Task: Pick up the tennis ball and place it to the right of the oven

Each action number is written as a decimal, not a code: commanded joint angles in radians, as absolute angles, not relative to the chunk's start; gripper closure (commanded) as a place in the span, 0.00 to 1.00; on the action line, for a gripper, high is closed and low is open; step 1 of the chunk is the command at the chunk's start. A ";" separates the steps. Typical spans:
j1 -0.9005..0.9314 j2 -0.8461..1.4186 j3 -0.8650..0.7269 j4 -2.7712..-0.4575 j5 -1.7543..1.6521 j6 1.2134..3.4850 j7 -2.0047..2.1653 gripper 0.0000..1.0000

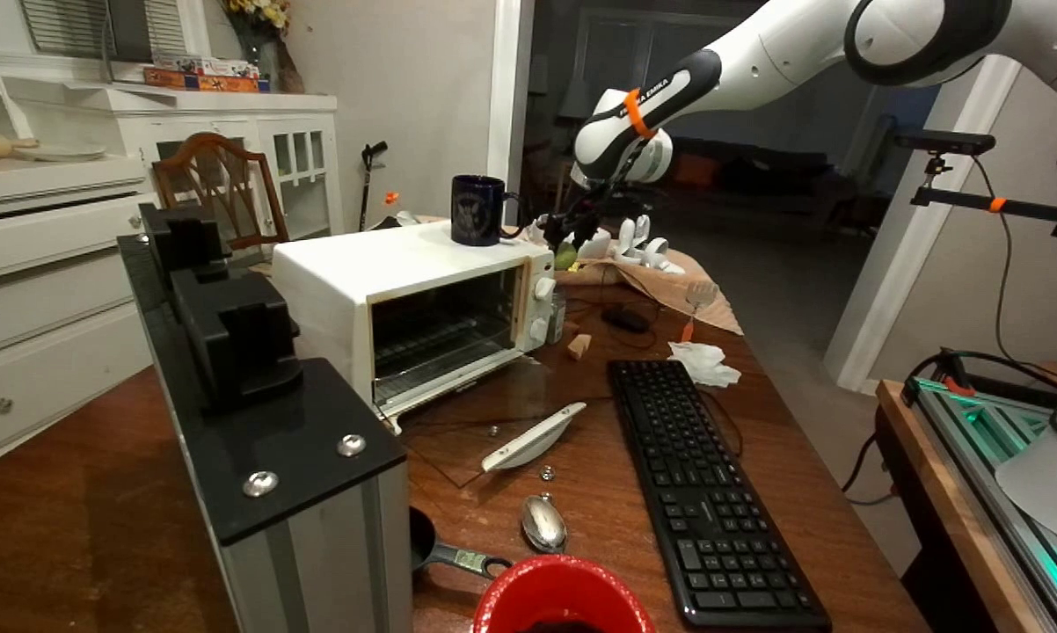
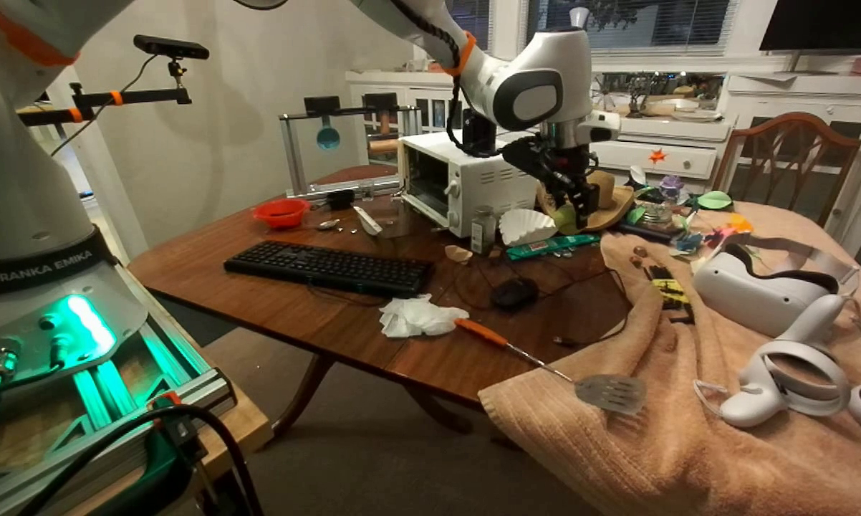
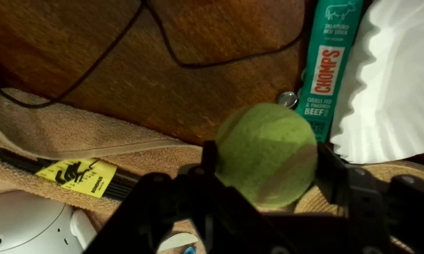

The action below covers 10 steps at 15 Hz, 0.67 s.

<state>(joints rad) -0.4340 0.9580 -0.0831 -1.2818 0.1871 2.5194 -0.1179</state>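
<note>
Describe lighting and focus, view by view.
Wrist view: the gripper is dark and blurred, while "CHOMPS" on the beef stick wrapper reads clearly. In both exterior views, green light glows at the robot base; in an exterior view, the sofa sits in near darkness.

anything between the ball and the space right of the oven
Yes: in an exterior view, the white filter and jar stand by the right side of the oven, the green packet nearby. The ball, held in the gripper, may need to go over the filter to land close.
</note>
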 commanded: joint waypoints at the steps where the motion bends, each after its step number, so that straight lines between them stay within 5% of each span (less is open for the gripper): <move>1: -0.425 1.066 -0.105 -1.154 0.189 2.509 -0.017 0.58; 10: -0.425 1.210 -0.136 -0.994 0.186 2.526 0.130 0.58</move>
